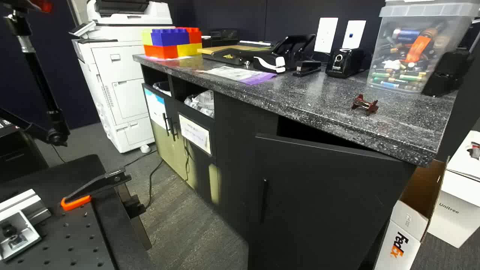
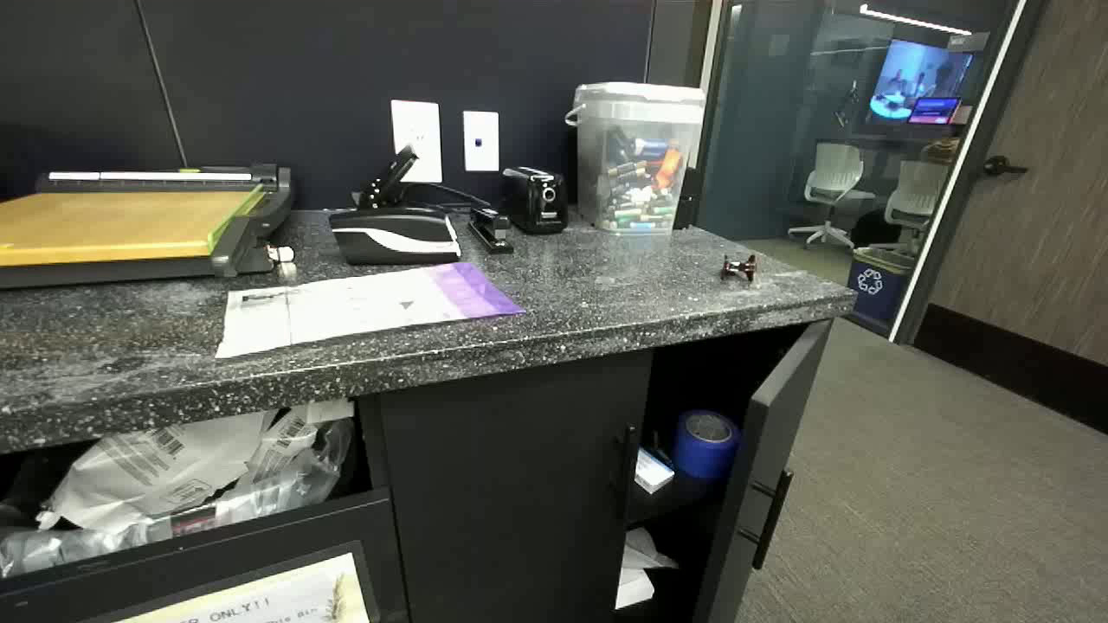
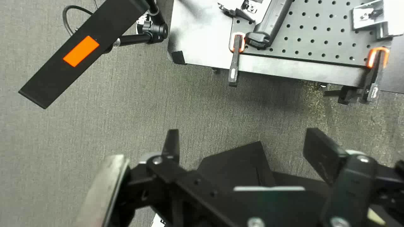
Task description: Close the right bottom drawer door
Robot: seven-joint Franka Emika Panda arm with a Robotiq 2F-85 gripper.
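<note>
The right bottom drawer door [image 1: 318,202] is a large flat matte black panel. It stands open, swung out from the cabinet under the counter's right end. Its slim vertical bar handle [image 1: 264,200] is near its free edge. In an exterior view the door [image 2: 783,415] shows edge-on, with shelves behind it. In the wrist view part of the door [image 3: 235,162] shows low in the picture, partly hidden by the gripper. My gripper [image 3: 243,135] is open with nothing between its fingers, above the door and apart from it. The gripper is out of view in both exterior views.
The speckled counter [image 1: 318,93] overhangs the cabinet. A closed cabinet door [image 2: 511,484] is beside the opening. Blue tape [image 2: 705,446] sits on the inner shelf. A FedEx box [image 1: 401,232] stands beside the open door. A pegboard table [image 3: 315,31] with clamps faces the cabinet.
</note>
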